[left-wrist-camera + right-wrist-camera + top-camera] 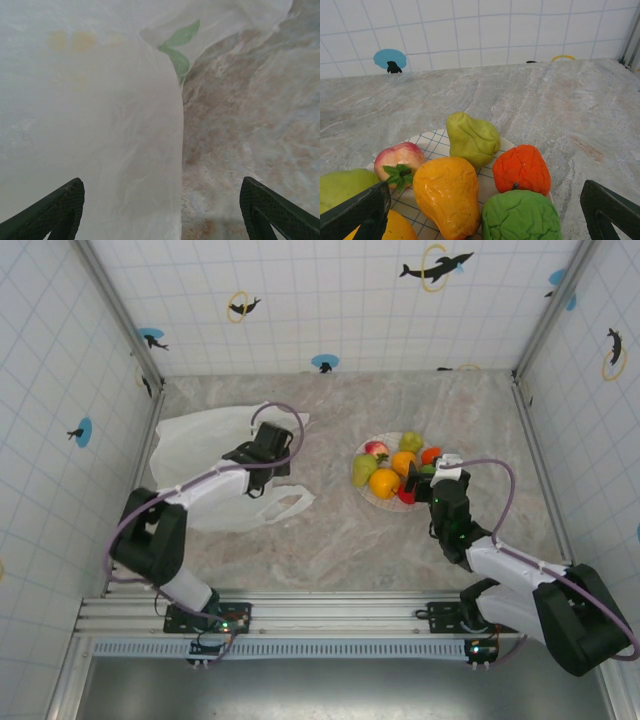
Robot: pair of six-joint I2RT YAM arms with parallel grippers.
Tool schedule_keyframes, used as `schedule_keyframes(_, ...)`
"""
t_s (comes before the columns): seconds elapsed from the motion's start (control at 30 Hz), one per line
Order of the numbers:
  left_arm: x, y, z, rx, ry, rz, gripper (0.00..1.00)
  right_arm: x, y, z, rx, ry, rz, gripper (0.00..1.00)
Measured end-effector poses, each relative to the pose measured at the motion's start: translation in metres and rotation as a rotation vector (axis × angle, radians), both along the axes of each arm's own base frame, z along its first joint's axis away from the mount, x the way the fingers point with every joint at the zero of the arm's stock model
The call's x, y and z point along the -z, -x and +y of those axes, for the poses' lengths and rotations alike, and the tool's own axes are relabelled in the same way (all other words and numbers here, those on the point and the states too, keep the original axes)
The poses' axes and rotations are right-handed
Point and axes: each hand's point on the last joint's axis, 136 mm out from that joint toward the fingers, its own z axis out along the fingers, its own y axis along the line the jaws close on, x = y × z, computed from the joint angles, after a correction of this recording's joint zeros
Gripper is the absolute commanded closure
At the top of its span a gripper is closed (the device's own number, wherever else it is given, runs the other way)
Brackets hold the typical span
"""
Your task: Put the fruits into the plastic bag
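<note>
Nothing bagged yet: fruits [392, 470] sit on the plate [432, 142], right; plastic bag [200, 445] lies flat, left (every piece to go). Both left hand [161, 185] and right hand [485, 186] gape, empty.

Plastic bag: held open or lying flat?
Lying flat: the plastic bag sprawls collapsed on the table; the left gripper hangs open over its edge.
</note>
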Motion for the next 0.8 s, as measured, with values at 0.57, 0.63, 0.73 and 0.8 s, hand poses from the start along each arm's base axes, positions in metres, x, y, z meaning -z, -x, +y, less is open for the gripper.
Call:
schedule_keyframes(0.57, 0.049, -0.01, 0.023, -0.031, -0.274, 0.105, 0.27, 0.01, -0.001, 0.004, -0.012, -0.01, 0.031, 0.0)
schedule_keyframes(0.63, 0.048, -0.011, 0.024, -0.03, -0.286, 0.101, 0.32, 0.01, -0.001, 0.004, -0.011, -0.012, 0.031, 0.0)
schedule_keyframes(0.73, 0.047, -0.012, 0.026, -0.034, -0.298, 0.095, 0.4, 0.01, -0.001, 0.004, -0.012, -0.012, 0.031, 0.0)
schedule_keyframes(0.8, 0.046, -0.012, 0.027, -0.038, -0.303, 0.091, 0.45, 0.01, -0.001, 0.003, -0.01, -0.014, 0.031, 0.0)
